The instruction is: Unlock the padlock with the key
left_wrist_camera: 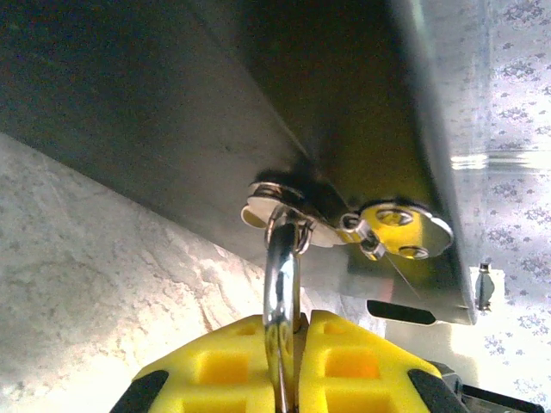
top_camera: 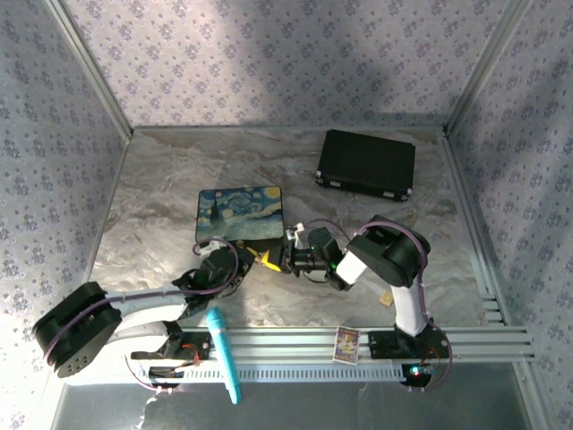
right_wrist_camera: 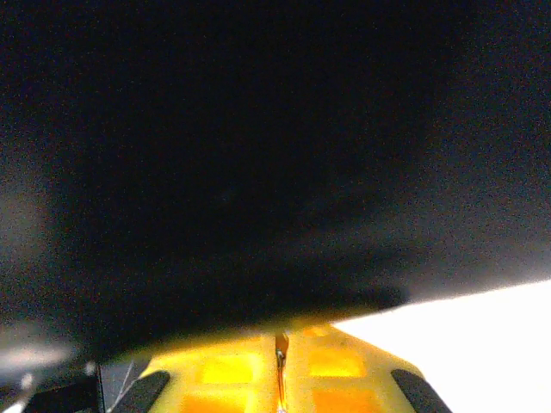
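Arms: two, both bent inward; you find their tips meeting at the near right corner of the box.
Boxes: one painted box (top_camera: 239,213), mid-table, with a swirling blue night sky on its lid.
Locks: one padlock (left_wrist_camera: 282,275). You see its silvery shackle threaded through the metal hasp (left_wrist_camera: 297,215) on the box's side, and its body is hidden between yellow fingers.
Keys: one key (right_wrist_camera: 281,354), a thin blurred sliver; its shape is too soft to make out.
Left grip: your left gripper (left_wrist_camera: 293,331) has its yellow fingers (left_wrist_camera: 225,368) clamped tight on the shackle.
Right grip: your right gripper (right_wrist_camera: 281,337) has its fingers pressed almost together, pinching the key in the slit.
Other things: one black case (top_camera: 367,166), far right; one teal stick (top_camera: 224,354), near left; one small tan cube (top_camera: 383,300) and one picture card (top_camera: 346,343), near right.
Surface: one table (top_camera: 161,188), marbled grey and beige, with a ribbed metal rail (top_camera: 483,345) along its near edge.
Room: three walls (top_camera: 269,54) papered pale with small purple flower sprigs.
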